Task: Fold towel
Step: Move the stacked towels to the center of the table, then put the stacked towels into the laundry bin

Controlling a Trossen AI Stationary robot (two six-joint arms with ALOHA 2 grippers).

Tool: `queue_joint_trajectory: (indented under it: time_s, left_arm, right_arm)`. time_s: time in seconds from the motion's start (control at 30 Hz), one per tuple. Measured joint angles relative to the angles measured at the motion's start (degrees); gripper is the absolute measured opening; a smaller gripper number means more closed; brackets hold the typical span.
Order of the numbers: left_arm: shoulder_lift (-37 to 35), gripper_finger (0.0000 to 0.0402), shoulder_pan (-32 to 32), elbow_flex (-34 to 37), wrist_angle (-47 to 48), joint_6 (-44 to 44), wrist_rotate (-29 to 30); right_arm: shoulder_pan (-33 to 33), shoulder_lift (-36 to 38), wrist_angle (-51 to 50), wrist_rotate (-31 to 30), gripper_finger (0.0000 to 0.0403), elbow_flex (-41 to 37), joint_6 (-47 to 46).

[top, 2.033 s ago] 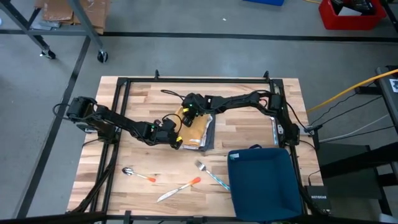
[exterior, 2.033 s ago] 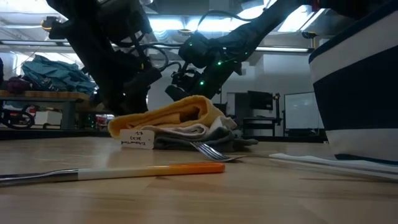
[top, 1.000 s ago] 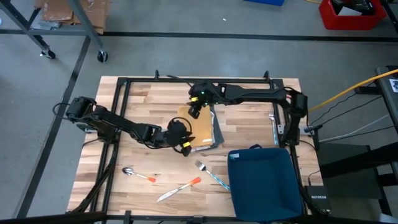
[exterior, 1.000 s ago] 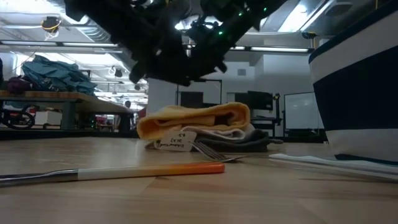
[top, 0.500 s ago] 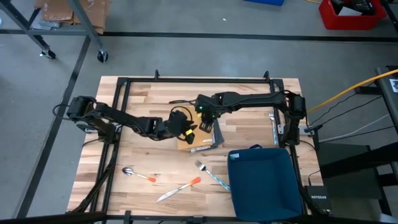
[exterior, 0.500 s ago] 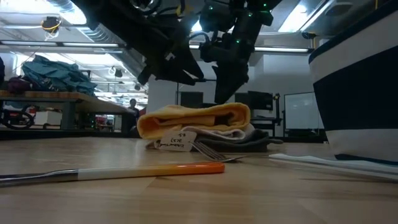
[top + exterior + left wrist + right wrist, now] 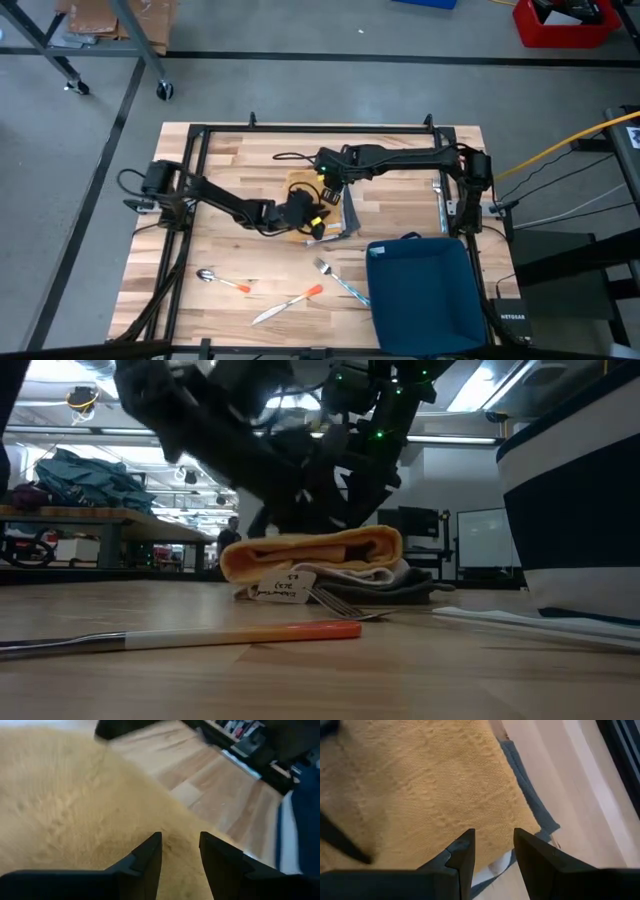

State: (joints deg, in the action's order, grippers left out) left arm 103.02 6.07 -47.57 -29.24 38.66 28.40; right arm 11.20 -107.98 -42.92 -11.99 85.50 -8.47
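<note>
The left gripper [image 7: 180,851] is hanging just above the towel [image 7: 75,810], its two dark fingers [image 7: 147,857] standing slightly parted with a narrow gap showing yellow cloth between them. Nothing is lying between the fingers. The towel's nubbly yellow surface is filling most of the view. Beyond its edge the wooden table [image 7: 210,785] is showing, and past that a dark frame rail [image 7: 240,750]. A navy bag [image 7: 305,815] with a white edge is standing farther off on the table.

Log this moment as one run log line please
towel: folded, on table | left gripper: open, empty, above towel | right gripper: open, empty, above towel
</note>
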Motion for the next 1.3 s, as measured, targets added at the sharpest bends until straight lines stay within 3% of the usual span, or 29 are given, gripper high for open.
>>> queue_joint_trajectory:
  time_s: [0.23,0.8,1.0,1.3]
  left_arm:
    - [4.70,0.0125,0.28,-0.02,-1.73,6.41,-1.85]
    - [5.10,0.0125,3.68,-0.07,-1.37,6.94,-2.36]
    - [3.56,0.0125,4.12,-0.02,-1.02,10.31,-3.12]
    - [-2.17,0.0125,4.13,0.00,-1.53,5.85,-2.84]
  right_arm:
    - [0.09,-0.09,8.63,1.50,0.0137,-4.89,-0.09]
    - [2.80,0.02,25.88,3.30,0.0137,-19.99,-3.74]
    - [2.76,0.02,26.25,8.13,0.0137,-19.61,-3.67]
    - [2.69,0.04,24.01,8.72,0.0137,-9.16,-3.17]
